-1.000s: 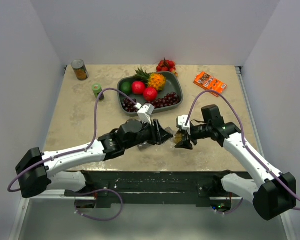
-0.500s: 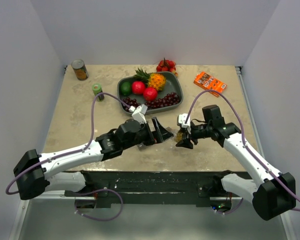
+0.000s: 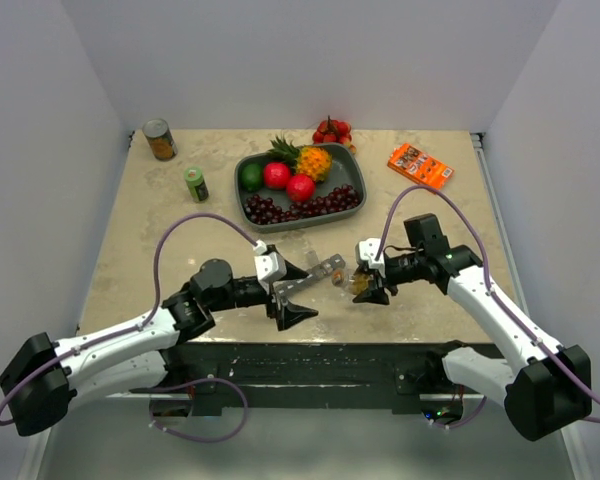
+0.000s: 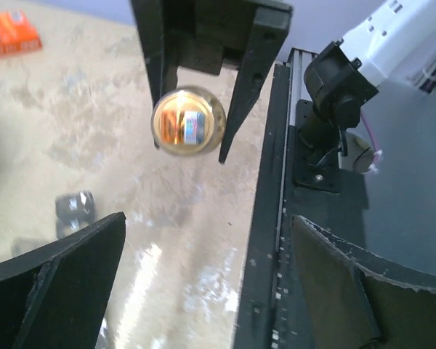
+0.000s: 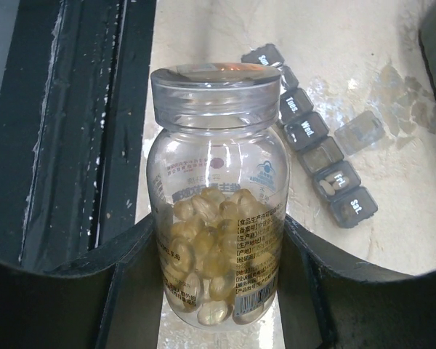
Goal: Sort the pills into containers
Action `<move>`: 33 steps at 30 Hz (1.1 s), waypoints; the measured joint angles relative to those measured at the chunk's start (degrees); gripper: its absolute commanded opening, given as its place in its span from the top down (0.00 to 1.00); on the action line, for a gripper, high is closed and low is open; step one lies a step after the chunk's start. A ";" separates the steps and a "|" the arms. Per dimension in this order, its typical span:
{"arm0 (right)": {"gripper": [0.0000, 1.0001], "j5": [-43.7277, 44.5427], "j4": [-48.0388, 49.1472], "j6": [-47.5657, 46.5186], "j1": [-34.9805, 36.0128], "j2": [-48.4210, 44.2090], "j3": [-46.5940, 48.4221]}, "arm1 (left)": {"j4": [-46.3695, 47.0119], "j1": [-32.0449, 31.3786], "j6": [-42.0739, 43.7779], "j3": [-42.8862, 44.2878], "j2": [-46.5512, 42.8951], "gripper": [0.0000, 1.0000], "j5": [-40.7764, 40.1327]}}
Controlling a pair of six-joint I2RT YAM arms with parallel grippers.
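A clear pill bottle (image 5: 216, 211), half full of yellow gel pills, has a clear lid (image 5: 216, 83) on it. My right gripper (image 5: 218, 273) is shut on its lower body, one finger on each side. The top view shows this gripper (image 3: 364, 284) near the table's front middle. The containers (image 5: 306, 131) are a dark-grey strip with day labels, lying just beyond the bottle; one flap stands open and a pill lies in the Fri cell. My left gripper (image 3: 302, 293) hangs wide open and holds nothing, left of the strip (image 3: 330, 266). In the left wrist view, the bottle (image 4: 189, 122) faces my left gripper (image 4: 211, 280) lid-first.
A grey fruit tray (image 3: 356, 176) sits at the back middle with red fruit (image 3: 332, 130) behind it. A can (image 3: 160, 140) and a small green bottle (image 3: 195, 183) stand back left, an orange packet (image 3: 420, 166) back right. The black rail (image 4: 276, 218) runs along the table's near edge.
My left gripper has opened from partly open and pulled back to the left and toward the near edge, away from the bottle's lid. The right gripper and bottle have stayed put.
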 measured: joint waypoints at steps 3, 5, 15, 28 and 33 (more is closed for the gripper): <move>0.99 -1.09 -1.55 -2.51 0.00 0.00 0.00 | 3.69 0.00 8.15 0.50 3.19 0.01 4.13; 0.99 -1.81 -2.19 -3.69 0.00 0.00 0.00 | 5.38 -0.02 12.02 2.27 6.99 0.02 6.62; 0.99 -2.08 -3.41 -5.38 0.00 0.02 -0.02 | 8.92 -0.74 19.39 11.76 18.91 0.25 11.93; 0.99 -1.88 -5.09 -5.92 -0.17 0.39 -0.22 | 10.08 -2.21 18.69 13.27 22.95 1.00 11.37; 1.00 -1.27 -4.26 -4.52 -0.26 0.39 -0.22 | 9.94 -2.29 11.34 13.29 22.95 1.00 7.45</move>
